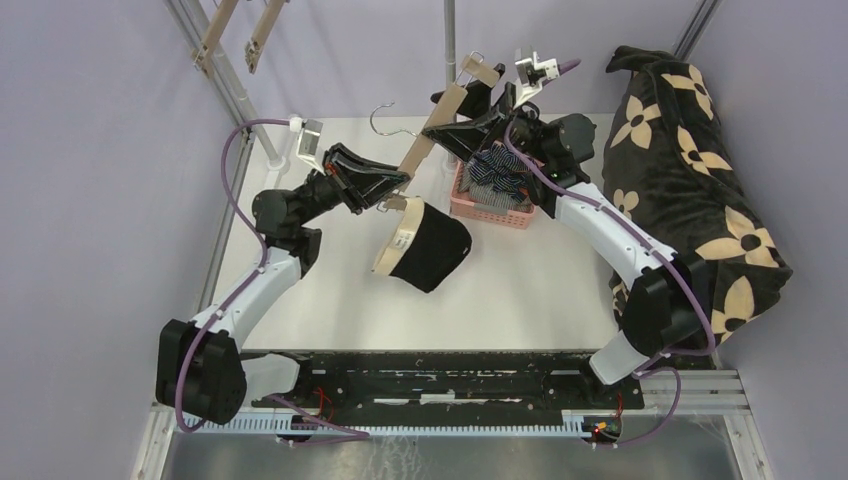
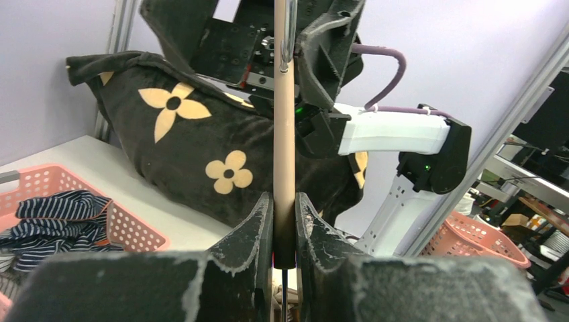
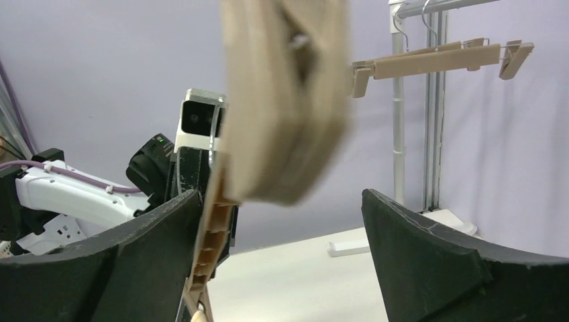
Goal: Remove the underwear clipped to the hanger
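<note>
A wooden hanger (image 1: 432, 140) slants over the table. My left gripper (image 1: 392, 188) is shut on its bar (image 2: 284, 168) near the lower end. The plain black underwear (image 1: 437, 250) hangs from the hanger's lower clip (image 1: 401, 236). My right gripper (image 1: 480, 105) is open around the hanger's upper clip (image 3: 285, 100), which looks blurred between the wide-apart fingers (image 3: 402, 235) and holds no cloth. A navy striped underwear (image 1: 497, 170) lies in the pink basket (image 1: 480, 210), also visible as the striped cloth (image 2: 57, 215) in the left wrist view.
The black flower-print blanket (image 1: 690, 180) is heaped at the table's right edge. More wooden hangers (image 1: 235, 30) hang on the rack at the back left, one hanger (image 3: 436, 60) showing in the right wrist view. A rack pole (image 1: 450, 40) rises behind the basket.
</note>
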Available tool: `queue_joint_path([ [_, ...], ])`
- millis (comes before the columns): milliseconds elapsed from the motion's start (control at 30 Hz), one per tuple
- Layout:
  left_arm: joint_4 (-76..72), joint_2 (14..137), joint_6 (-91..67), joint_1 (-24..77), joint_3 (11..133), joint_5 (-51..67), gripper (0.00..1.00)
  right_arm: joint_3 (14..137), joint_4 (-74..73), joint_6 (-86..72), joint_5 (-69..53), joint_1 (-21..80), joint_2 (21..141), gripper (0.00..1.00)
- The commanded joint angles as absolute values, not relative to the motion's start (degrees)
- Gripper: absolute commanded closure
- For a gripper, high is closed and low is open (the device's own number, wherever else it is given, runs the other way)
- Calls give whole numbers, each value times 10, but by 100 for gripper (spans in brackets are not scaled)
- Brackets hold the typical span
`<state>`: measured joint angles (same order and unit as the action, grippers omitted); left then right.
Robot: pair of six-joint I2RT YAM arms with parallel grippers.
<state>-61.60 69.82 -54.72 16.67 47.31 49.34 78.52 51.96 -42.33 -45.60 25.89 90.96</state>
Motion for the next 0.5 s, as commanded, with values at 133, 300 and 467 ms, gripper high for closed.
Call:
queue_joint_path([
  [133,-705,704,-596,179,469,468,97,826,562,-440,-442,266,929,8],
  [300,-701,715,-593,185,468,463,97,849,560,-459,-457,268,943,25],
  [467,-704,725,-592,189,468,455,97,858,541,-455,-466,272,945,94],
])
